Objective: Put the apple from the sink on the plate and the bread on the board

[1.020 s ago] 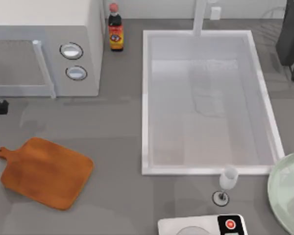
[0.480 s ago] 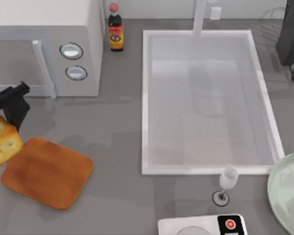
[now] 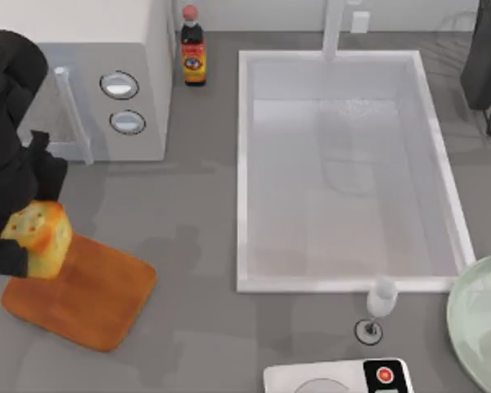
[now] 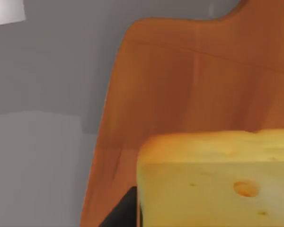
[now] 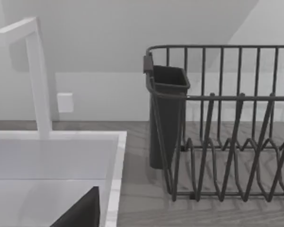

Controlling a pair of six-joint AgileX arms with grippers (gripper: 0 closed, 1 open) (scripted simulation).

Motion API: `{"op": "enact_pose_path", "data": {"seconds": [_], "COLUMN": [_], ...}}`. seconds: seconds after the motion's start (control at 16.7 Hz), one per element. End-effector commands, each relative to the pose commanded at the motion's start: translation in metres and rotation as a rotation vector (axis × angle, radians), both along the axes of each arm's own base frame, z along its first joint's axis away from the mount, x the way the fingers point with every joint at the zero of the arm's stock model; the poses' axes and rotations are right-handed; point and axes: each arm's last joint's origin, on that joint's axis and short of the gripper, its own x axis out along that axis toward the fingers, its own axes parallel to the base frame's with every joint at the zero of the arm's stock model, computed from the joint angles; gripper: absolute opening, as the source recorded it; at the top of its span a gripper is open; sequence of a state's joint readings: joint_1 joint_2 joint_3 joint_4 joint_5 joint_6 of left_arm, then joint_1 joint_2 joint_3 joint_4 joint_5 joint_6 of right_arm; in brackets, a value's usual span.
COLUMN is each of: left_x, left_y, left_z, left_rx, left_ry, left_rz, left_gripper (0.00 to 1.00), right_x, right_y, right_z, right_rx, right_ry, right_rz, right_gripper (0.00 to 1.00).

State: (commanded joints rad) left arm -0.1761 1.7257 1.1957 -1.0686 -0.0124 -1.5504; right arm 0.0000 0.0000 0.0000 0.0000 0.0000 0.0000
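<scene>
My left pincer [image 3: 24, 246] grips the bread [image 3: 39, 237] above the board [image 3: 90, 299], ready for lowering; right arm parked

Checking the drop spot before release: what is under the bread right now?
The left gripper holds the bread over the handle end of the board. Bare orange wood shows beneath it in the left wrist view; the patch directly below the loaf is hidden.

A kitchen counter: white sink [image 3: 348, 172] with tap, probably a microwave [image 3: 74, 82], dish rack [image 5: 227, 127], sauce bottle [image 3: 194, 49].
</scene>
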Motion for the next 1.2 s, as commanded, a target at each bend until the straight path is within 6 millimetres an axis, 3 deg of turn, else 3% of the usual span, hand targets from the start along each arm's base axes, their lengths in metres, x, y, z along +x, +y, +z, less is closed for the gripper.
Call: {"op": "enact_pose_path", "data": {"seconds": [0.24, 0.6, 1.2], "left_x": [-0.005, -0.004, -0.004], "left_y": [-0.008, -0.007, -0.009], "left_z": [0.001, 0.000, -0.035], "left_rx": [-0.001, -0.001, -0.002], "left_ry": [-0.026, -0.025, -0.030], "left_rz": [0.113, 0.123, 0.121], "left_gripper": [0.00, 0.00, 0.00], "right_x": [0.000, 0.000, 0.000], "right_y": [0.000, 0.000, 0.000], "right_z": [0.000, 0.000, 0.000], "right_rx": [0.000, 0.000, 0.000], "right_ry": [0.000, 0.000, 0.000], "right_rz": [0.000, 0.000, 0.000], "right_gripper": [1.00, 1.00, 1.00]}}
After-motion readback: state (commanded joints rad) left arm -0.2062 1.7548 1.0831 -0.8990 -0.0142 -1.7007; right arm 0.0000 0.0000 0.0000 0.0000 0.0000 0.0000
